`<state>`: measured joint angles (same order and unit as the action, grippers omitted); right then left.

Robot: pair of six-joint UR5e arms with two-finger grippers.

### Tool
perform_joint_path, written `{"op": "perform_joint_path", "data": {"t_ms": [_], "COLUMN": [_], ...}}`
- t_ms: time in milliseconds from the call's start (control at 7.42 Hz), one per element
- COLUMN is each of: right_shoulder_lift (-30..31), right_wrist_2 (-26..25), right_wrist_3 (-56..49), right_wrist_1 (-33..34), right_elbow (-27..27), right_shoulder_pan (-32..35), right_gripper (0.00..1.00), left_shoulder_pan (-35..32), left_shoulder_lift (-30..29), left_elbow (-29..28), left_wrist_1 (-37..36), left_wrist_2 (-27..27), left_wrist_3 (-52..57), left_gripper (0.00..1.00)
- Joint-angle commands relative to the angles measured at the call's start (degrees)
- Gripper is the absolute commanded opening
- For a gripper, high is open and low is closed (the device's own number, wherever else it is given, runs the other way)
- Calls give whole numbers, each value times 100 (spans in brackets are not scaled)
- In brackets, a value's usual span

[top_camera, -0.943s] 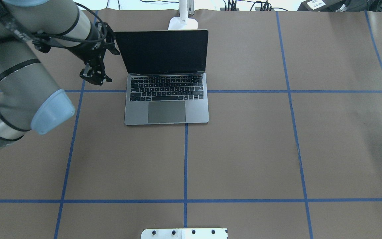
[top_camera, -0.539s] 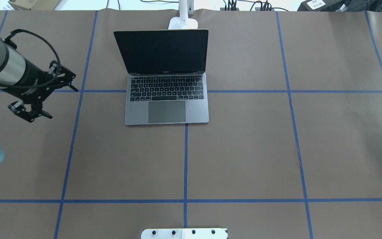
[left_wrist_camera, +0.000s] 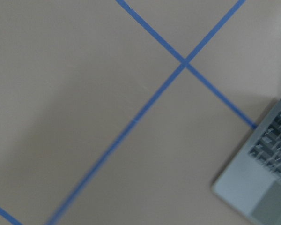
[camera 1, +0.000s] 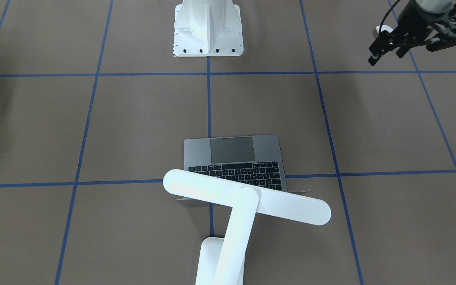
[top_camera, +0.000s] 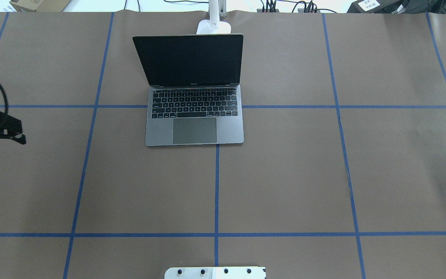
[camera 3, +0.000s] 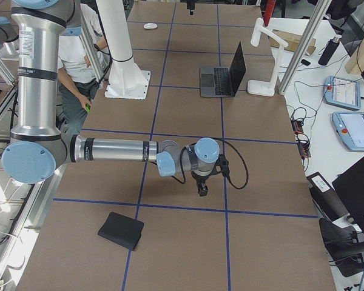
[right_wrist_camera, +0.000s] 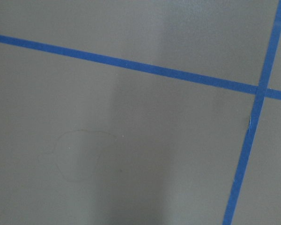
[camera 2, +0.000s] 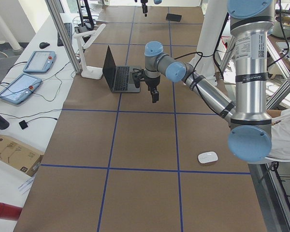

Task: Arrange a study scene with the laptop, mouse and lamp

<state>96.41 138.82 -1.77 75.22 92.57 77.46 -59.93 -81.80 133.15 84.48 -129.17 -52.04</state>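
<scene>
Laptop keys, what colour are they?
Black, set in the grey laptop; they show best in the overhead exterior view.

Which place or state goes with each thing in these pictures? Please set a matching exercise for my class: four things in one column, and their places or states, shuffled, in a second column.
Things
1. slim grey metal laptop
2. small glossy white oval mouse
3. white desk lamp with a long bar head
4. thin black square mat

Places or states
A. stands behind the open screen, head reaching over it
B. lies far out on the robot's right side
C. open, screen dark
D. lies far out on the robot's left side

Pairs: 1-C, 2-D, 3-A, 4-B
</scene>
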Motion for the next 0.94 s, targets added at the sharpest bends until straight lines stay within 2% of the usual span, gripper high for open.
{"op": "perform_joint_path", "data": {"t_ms": [0,135,270,404,539,809], "right_shoulder_lift": [350,526,649,677,686,842], "right_wrist_2": [-12,-126,-240,-189,-93,573], "right_wrist_3": [-1261,-1334,-1675,-2174,-2718,-3625], "right_wrist_1": [10,-7,10,28,19,115], "right_elbow": [-151,-152,-204,-396,-841,-1389], "right_shoulder_pan": [207,226,278,348,366,428], "right_gripper": [99,99,99,99,99,99], "left_shoulder_pan": [-554,-903,-1228,-1371,-1416,-1425], "left_shoulder_lift": [725,884,929,938,921,929], "left_elbow": [-200,-663,-998,-1071,-1098,-1160], "left_wrist_1": [522,970,1105,1106,1106,1097], "left_wrist_2": [-302,-328,-328,-319,-415,-932], "left_wrist_3": [1808,2716,3474,3603,3596,3535], "left_gripper": [100,100,100,100,100,100]}}
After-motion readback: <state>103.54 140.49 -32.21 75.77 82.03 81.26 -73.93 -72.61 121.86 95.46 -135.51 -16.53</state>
